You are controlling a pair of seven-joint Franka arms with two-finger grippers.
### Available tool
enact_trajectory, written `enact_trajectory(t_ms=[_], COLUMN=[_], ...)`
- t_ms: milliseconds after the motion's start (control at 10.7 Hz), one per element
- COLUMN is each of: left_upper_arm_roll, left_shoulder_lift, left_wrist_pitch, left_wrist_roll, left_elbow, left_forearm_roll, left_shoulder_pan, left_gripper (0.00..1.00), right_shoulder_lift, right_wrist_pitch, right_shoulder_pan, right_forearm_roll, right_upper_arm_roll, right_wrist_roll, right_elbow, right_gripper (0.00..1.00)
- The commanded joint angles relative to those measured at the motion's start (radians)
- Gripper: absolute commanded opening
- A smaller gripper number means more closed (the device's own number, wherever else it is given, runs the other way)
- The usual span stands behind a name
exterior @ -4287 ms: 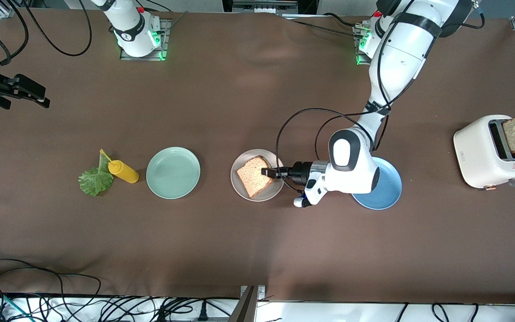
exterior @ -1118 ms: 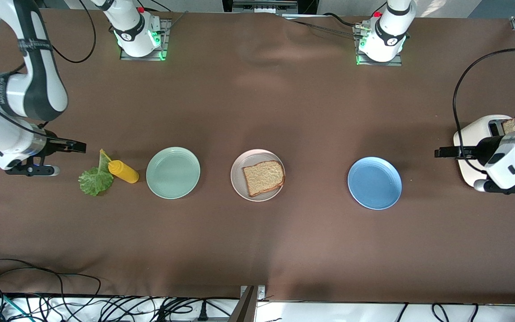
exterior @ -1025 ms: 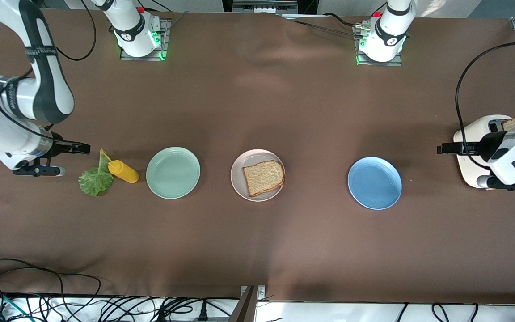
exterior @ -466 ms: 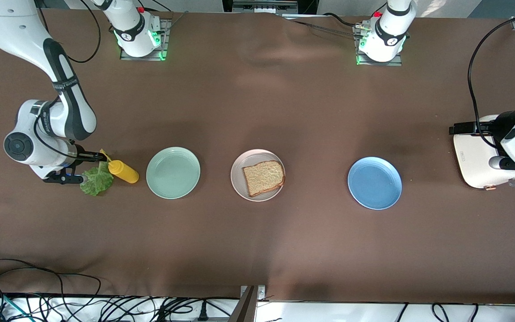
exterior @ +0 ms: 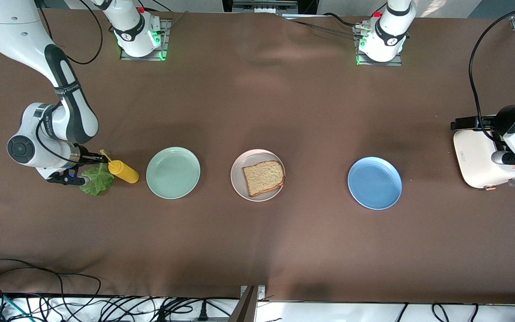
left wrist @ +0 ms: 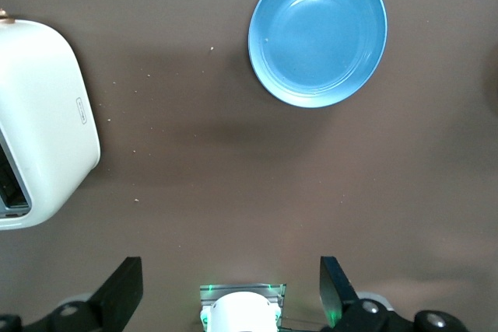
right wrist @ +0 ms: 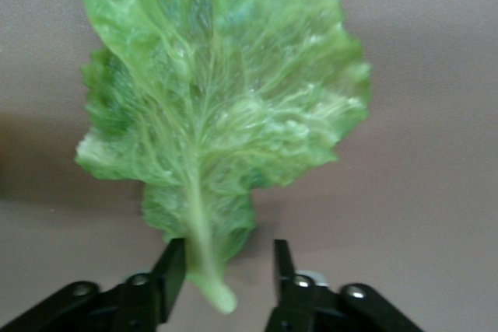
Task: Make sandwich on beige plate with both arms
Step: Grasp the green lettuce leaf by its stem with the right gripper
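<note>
right gripper (right wrist: 226, 270): fingers parted astride lettuce leaf (right wrist: 222, 87) stem, near right arm's table end | left gripper (left wrist: 229, 289): spread wide, over toaster (exterior: 479, 157) at left arm's end | bread slice (exterior: 263, 177) on beige plate (exterior: 239, 188), mid-table

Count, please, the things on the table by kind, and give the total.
Plates: 3: beige plate, mint-green plate, blue plate
Bread slices in view: 1
Lettuce leaves: 1
Yellow squeeze bottles: 1
Toasters: 1
Total: 7
</note>
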Motion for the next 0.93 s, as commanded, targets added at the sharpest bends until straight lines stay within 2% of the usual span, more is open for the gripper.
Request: enact_trajectory(t_ms=[0,373,466,839], left_upper_arm_roll=[-0.002,-0.001,-0.002,-0.001], left_shoulder_lift=[-0.019,-0.021,-0.019,-0.019], left_wrist_pitch=[-0.015,-0.022,-0.022,-0.012], left_wrist_roll=[-0.075,-0.067,-0.066,-0.063], left_elbow=[-0.024,-0.02,-0.018,-0.014], left_forearm_roll=[0.032,0.043,0.044,0.069], left_shoulder_pan=[-0.007,-0.007,-0.009,-0.003], left_gripper=[1.0,1.0,1.0,1.0], right_shoulder_lift=[0.026,0.019,0.009,0.005], right_wrist_pitch=[-0.01,-0.036,-0.113,-0.509], right_shoulder_pan=[-0.005,-0.005,-0.005,-0.005], right_forearm_roll=[0.013,0.013,0.012,0.004], right_upper_arm_roll=[0.001,0.001,0.001,0.001], right_wrist_roll=[0.006,-0.005,-0.008,-0.016], right_elbow=[0.026,0.074,0.119,0.411], right_gripper=[0.0,0.0,0.0,0.0])
